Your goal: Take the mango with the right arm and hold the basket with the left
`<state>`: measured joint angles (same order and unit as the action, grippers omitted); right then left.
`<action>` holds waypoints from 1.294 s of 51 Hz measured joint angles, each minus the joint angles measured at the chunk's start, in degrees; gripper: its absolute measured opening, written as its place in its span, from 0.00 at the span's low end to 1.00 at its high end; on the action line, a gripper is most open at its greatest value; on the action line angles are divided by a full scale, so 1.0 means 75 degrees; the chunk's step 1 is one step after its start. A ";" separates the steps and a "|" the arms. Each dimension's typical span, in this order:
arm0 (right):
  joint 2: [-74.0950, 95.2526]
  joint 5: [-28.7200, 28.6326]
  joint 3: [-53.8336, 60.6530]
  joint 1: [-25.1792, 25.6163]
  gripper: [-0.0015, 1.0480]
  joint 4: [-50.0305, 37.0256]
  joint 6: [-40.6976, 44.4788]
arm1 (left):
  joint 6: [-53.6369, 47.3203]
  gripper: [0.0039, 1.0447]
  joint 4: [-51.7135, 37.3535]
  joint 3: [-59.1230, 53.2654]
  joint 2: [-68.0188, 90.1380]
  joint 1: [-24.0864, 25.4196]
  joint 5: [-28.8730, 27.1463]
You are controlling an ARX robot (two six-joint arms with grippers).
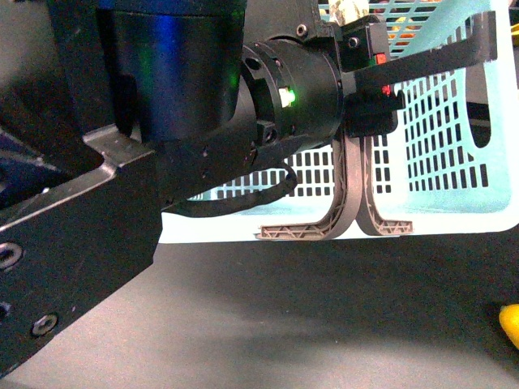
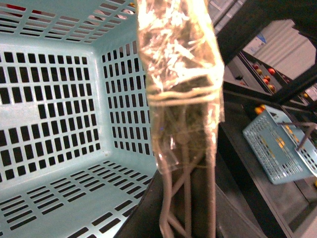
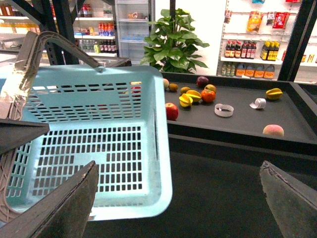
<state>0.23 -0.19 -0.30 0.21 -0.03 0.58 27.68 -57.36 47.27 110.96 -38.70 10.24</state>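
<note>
The light-blue basket (image 1: 438, 146) hangs from my left gripper above the dark table behind my left arm. My left gripper (image 1: 354, 219) is shut on the basket's two brown handles. In the left wrist view the taped handle (image 2: 178, 64) lies against the fingers (image 2: 185, 198), beside the basket's inside (image 2: 54, 114). A plain yellow fruit, seemingly the mango (image 1: 509, 324), shows at the right edge, mostly cut off. My right gripper (image 3: 178, 208) is open and empty over the table, beside the basket's corner (image 3: 158, 198).
A raised dark shelf (image 3: 237, 124) behind the basket carries a red apple (image 3: 172, 111), a yellow-orange wedge cluster (image 3: 186, 99), a tape roll (image 3: 224, 110) and a peach (image 3: 273, 130). A second blue basket (image 2: 280, 148) shows in the left wrist view.
</note>
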 joint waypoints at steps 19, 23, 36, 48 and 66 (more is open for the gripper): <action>0.0000 -0.0003 0.0000 0.0000 0.92 0.0000 0.0000 | -0.0379 0.06 0.0245 -0.0102 -0.0012 -0.0291 -0.0149; 0.0000 0.0000 0.0000 0.0000 0.92 0.0000 0.0000 | -0.0466 0.06 0.0280 -0.0102 -0.0015 -0.0291 -0.0294; 0.0000 0.0000 0.0000 0.0000 0.92 0.0000 0.0000 | -0.0460 0.06 0.0280 -0.0102 -0.0017 -0.0219 -0.0402; 0.0000 -0.0003 0.0000 0.0000 0.92 0.0000 0.0000 | -0.0428 0.06 0.0350 -0.0102 -0.0017 -0.0105 -0.0475; 0.0026 0.0277 0.0000 -0.0067 0.92 0.0041 -0.0105 | -0.0423 0.06 0.0356 -0.0102 -0.0017 -0.0087 -0.0545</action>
<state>0.43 1.89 -0.30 -0.30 0.27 -0.21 24.51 -54.70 46.50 110.83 -39.35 6.15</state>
